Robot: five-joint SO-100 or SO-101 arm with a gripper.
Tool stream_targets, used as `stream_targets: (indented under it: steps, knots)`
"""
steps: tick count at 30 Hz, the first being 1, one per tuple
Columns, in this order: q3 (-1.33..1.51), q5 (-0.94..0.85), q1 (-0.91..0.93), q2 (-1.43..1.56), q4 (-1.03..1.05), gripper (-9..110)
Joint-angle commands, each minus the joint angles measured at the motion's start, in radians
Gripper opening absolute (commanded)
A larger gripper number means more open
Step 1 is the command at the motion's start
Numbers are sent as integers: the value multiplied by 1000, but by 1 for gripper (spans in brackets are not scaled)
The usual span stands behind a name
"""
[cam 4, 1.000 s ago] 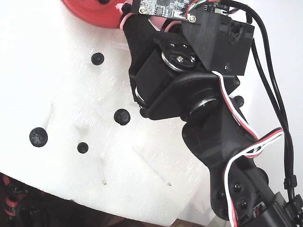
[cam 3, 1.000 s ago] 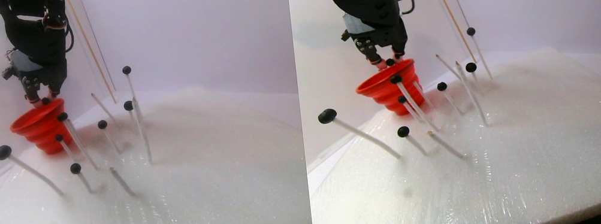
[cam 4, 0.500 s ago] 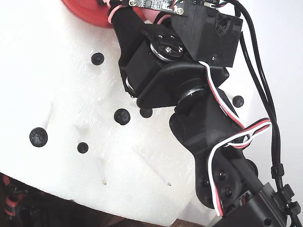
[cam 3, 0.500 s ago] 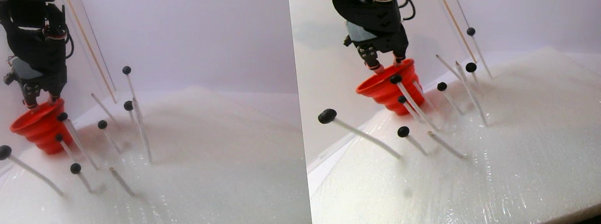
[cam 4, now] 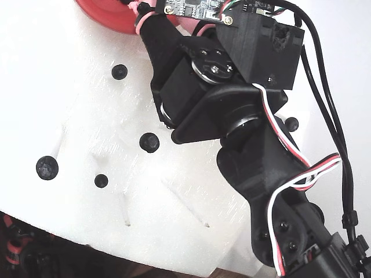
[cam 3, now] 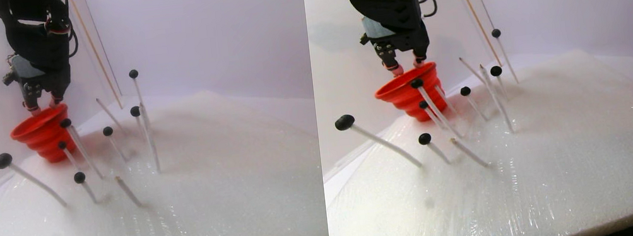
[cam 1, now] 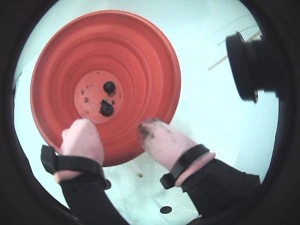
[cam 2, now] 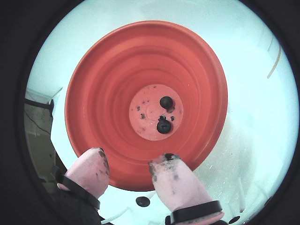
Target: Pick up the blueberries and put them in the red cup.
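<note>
1. You've got thin sticks (cam 3: pixel 81 144) poking up from the foam (cam 3: pixel 203 187) just beside the cup (cam 1: pixel 105 65), dark berries (cam 3: pixel 3 160) on their tips.
2. Your gripper (cam 1: pixel 117 131) hangs over the cup's near rim, pink fingertips (cam 1: pixel 161 140) apart, empty.
3. Two berries lie on the ringed red bottom.
4. White walls behind.

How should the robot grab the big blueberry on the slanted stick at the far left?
Pinch the big blueberry itself, not its stick. Probably best to come from above, fingers on either side: the ball sits exposed at the tip, and the stick slants away below it. The hand is open over the red cup.
</note>
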Motion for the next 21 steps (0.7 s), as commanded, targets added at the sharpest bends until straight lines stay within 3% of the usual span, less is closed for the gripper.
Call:
stream_targets:
  steps: [1, 21]
  knots:
    - [2, 8, -89, 147, 3, 16]
    - [155, -29, -49, 267, 100, 15]
